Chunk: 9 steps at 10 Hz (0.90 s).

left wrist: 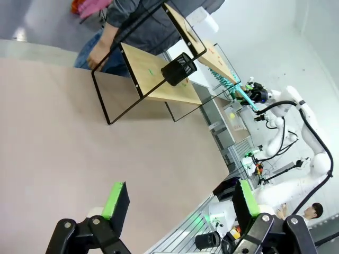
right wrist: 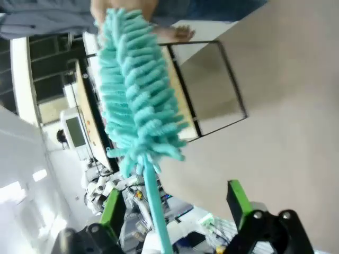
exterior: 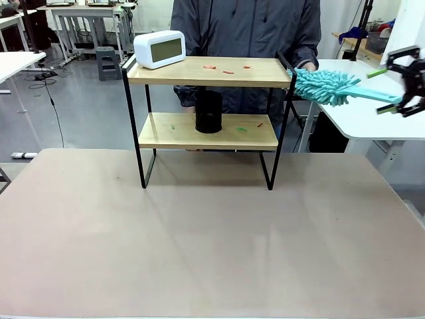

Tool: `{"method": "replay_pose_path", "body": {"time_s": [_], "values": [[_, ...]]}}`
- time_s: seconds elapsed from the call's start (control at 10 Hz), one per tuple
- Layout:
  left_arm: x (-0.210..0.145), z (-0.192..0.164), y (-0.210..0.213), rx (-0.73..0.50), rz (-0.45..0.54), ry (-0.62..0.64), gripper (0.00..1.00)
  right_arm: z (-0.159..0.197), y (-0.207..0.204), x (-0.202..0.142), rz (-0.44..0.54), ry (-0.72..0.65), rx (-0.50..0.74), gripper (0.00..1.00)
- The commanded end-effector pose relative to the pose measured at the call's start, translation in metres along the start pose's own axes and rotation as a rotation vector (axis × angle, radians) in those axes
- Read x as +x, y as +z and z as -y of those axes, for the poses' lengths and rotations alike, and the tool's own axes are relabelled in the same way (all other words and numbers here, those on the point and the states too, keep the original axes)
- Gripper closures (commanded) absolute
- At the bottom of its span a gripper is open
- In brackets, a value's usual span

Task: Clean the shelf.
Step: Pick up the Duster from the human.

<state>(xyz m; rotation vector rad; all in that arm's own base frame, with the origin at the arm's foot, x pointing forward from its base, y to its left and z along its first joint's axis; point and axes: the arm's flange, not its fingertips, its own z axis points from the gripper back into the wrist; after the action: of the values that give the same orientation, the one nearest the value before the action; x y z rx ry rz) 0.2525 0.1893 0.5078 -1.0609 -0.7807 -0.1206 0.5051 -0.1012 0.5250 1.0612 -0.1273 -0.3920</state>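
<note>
— Tabletop [exterior: 212, 252], item one: what finish?
— Matte beige, flat, smooth. Item two, shelf [exterior: 199, 81], stands at its far middle: two pale wooden boards in a thin black metal frame.
— Contents?
— Top board: white rounded clock [exterior: 159, 49] at the left end, small red scraps [exterior: 210, 67]. Lower board: black cylindrical cup [exterior: 208, 111], green scraps [exterior: 241, 129].
— Tools?
— Teal duster [exterior: 325, 86], shaggy chenille head, slim smooth handle, beside the shelf's right end. A person's hand [right wrist: 127, 6] is at the head's tip.
— Grippers?
— Right gripper [exterior: 382, 91]: jaws spread wide, handle between them, pads clear of it. Left gripper [left wrist: 179, 200]: jaws apart, nothing between, above the table.
</note>
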Motion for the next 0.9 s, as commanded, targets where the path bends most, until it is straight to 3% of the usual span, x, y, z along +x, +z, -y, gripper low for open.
{"method": "replay_pose_path", "body": {"time_s": [0.0,0.5,0.6,0.7,0.8], "values": [[0.002,0.001,0.0,-0.016,0.013,-0.024,0.0,-0.011,-0.003,-0.001,-0.085,0.016,0.105,0.0],[0.002,0.001,0.0,-0.016,0.013,-0.024,0.0,-0.009,-0.02,-0.004,-0.115,0.03,0.078,0.0],[0.002,0.001,0.0,-0.016,0.013,-0.024,0.0,-0.009,-0.021,-0.005,-0.118,0.041,0.077,0.38],[0.002,0.001,0.0,-0.016,0.013,-0.024,0.0,-0.009,-0.022,-0.006,-0.114,0.04,0.074,0.6],[0.002,0.001,0.0,-0.016,0.013,-0.024,0.0,-0.008,-0.02,-0.006,-0.104,0.037,0.087,0.97]]}}
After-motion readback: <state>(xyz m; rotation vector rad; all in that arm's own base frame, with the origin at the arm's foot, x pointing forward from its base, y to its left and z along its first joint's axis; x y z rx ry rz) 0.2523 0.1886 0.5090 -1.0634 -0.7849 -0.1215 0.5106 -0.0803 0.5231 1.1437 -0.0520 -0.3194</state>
